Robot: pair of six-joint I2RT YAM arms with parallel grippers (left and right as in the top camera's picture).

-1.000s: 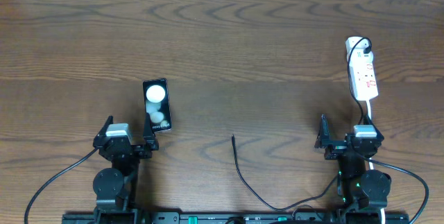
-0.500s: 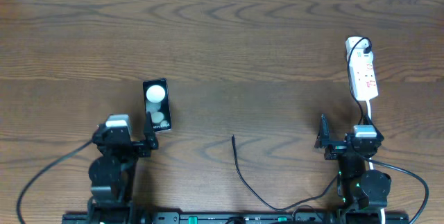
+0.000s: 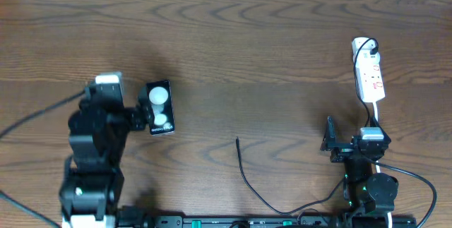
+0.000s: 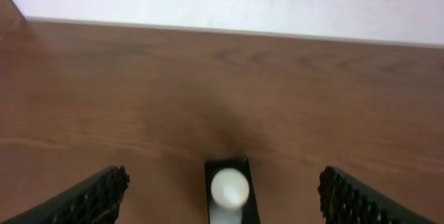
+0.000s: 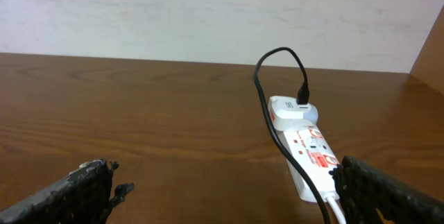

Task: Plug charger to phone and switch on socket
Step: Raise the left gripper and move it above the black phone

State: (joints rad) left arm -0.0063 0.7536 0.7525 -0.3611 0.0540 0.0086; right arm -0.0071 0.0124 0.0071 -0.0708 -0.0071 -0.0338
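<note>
The black phone with two white round blobs lies flat at left centre. My left gripper hovers raised just to its left, jaws open; one finger overlaps the phone's left edge from above. In the left wrist view the phone shows low between the wide-apart fingers of that gripper. The charger, a thin black cable, lies loose at centre front, its tip pointing away. The white socket lies at right. My right gripper rests open in front of it, and the right wrist view shows the socket ahead.
A black cable loops from a plug at the socket's far end and runs back along it toward the right arm. A white cord leaves the socket's near end. The table's far edge meets a pale wall.
My left arm has lifted off its rest and moved forward, up to the phone's left side, jaws still open. The right arm, charger, phone and socket have not moved.
</note>
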